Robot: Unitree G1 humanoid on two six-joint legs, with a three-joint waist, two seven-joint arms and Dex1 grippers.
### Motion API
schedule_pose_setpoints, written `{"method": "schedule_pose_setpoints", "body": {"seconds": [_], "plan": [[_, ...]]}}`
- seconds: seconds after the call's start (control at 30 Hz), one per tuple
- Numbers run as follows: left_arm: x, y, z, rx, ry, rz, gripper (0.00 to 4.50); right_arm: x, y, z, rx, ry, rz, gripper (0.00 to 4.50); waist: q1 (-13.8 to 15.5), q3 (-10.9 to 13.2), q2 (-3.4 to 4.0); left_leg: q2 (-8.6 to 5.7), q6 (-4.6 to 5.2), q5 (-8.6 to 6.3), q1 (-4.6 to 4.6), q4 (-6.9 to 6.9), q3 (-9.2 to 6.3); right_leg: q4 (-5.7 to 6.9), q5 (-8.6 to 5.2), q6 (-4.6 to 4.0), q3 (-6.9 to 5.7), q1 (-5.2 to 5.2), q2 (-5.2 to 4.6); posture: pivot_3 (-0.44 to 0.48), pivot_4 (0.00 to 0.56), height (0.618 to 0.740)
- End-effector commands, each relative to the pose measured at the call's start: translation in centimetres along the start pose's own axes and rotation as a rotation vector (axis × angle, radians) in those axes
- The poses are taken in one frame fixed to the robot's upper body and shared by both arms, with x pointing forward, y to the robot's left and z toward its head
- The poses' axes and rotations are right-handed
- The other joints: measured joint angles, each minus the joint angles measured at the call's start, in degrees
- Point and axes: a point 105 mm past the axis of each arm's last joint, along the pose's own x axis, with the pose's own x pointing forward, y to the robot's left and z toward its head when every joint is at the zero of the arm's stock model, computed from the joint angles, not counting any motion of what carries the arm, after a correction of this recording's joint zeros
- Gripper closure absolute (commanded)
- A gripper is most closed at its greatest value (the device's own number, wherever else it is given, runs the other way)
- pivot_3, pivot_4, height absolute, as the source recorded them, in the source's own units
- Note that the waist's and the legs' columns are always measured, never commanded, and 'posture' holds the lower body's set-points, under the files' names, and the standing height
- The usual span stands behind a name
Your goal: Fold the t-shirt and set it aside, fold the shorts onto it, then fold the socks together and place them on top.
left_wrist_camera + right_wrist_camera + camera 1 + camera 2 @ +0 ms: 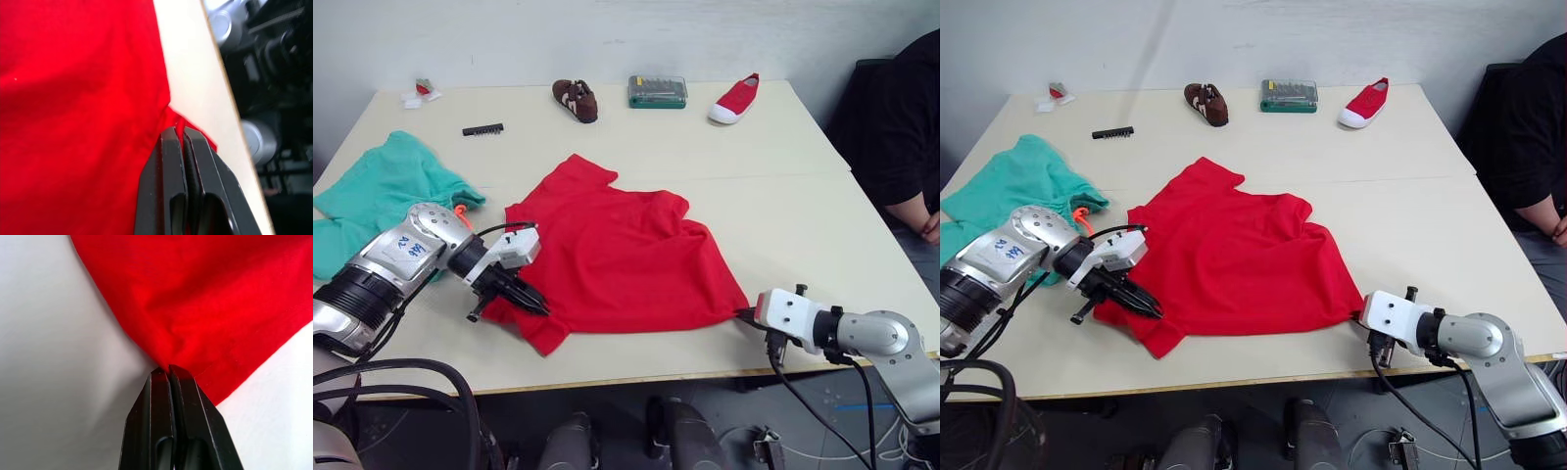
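Lying on the tabletop: everything listed below, from the largest to the smallest.
Tabletop [783, 196]: pale and wide, with a person in black clothing [901, 127] sitting at its 3 o'clock edge.
T-shirt [626, 259]: bright red, spread loosely in the middle of the tabletop with some wrinkles; one of its sides runs along the 6 o'clock edge.
Shorts [382, 191]: teal-green, bunched at about 9 o'clock, just beside the t-shirt; a bit of orange drawstring shows near the left arm.
Left end effector [530, 303]: at about 7 o'clock of the t-shirt, its two black fingers pressed together and clamped on the red cloth at the lower corner.
Right end effector [168, 369]: at about 5 o'clock of the t-shirt, fingers together, pinching the other lower corner of the cloth.
Green box [658, 92]: at 12 o'clock, near the far edge.
Red shoe [735, 100]: at 1 o'clock, beside the box.
Brown shoe [576, 100]: at 11 o'clock, near the far edge.
Black comb-like strip [482, 128]: at 10 o'clock, well apart from the shorts.
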Motion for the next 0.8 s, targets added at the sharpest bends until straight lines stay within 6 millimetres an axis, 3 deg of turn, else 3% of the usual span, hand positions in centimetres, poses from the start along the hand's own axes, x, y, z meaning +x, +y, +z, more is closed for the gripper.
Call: {"method": "schedule_pose_setpoints", "body": {"seconds": [0.03, 0.17, 0.27, 0.37, 0.5, 0.8], "plan": [[-2.7, -1.7, 2.2, -0.036, -0.155, -0.056, 4.48, 0.2, 0.3, 0.5, 0.025, -0.032, 0.002, 4.5, -0.04, 0.01, -0.02, 0.0, 0.0, 0.0, 0.0, 0.0, 0.0, 0.0, 0.0, 0.01, 0.0, 0.0, 0.0, 0.0, 0.15, 0.74], [-4.4, -2.8, 1.8, -0.102, -0.245, -0.013, 4.48, -0.4, -0.7, 0.1, 0.046, -0.027, -0.024, 4.5, -0.35, 0.04, -0.06, 0.03, -0.02, 0.01, 0.01, 0.0, 0.0, 0.02, -0.05, 0.02, 0.02, -0.02, 0.05, 0.0, 0.15, 0.74], [-5.3, -5.4, -1.1, -0.133, -0.244, 0.05, 4.48, -1.9, -2.4, -0.2, 0.053, -0.039, -0.048, 4.5, -0.67, 0.06, -0.03, 0.03, -0.03, 0.0, 0.06, -0.01, 0.05, 0.1, -0.17, 0.02, 0.09, -0.05, 0.0, 0.0, 0.15, 0.74], [-4.1, -6.9, -3.2, -0.133, -0.201, 0.107, 4.48, -2.5, -2.6, 0.2, 0.041, -0.073, -0.018, 4.5, -0.87, 0.07, -0.01, 0.02, -0.03, -0.03, 0.03, -0.02, 0.02, 0.18, -0.26, 0.04, 0.09, -0.12, -0.1, 0.0, 0.15, 0.74], [-1.4, -8.3, -5.8, -0.07, -0.148, 0.185, 4.48, -2.8, -0.7, 0.9, 0.003, -0.114, 0.097, 4.5, 0.28, 0.08, 0.0, 0.02, -0.1, -0.07, 0.08, -0.01, -0.09, 0.12, -0.27, 0.01, 0.03, -0.03, -0.14, 0.0, 0.15, 0.74], [0.9, -6.5, -5.9, 0.045, -0.178, 0.377, 4.48, -1.7, 1.5, 1.7, -0.033, -0.145, 0.164, 4.5, 1.45, 0.1, 0.08, 0.04, 0.2, -0.29, 0.12, -0.02, -0.08, 0.1, -0.24, -0.15, 0.01, -0.01, -0.14, 0.0, 0.15, 0.74]]}}
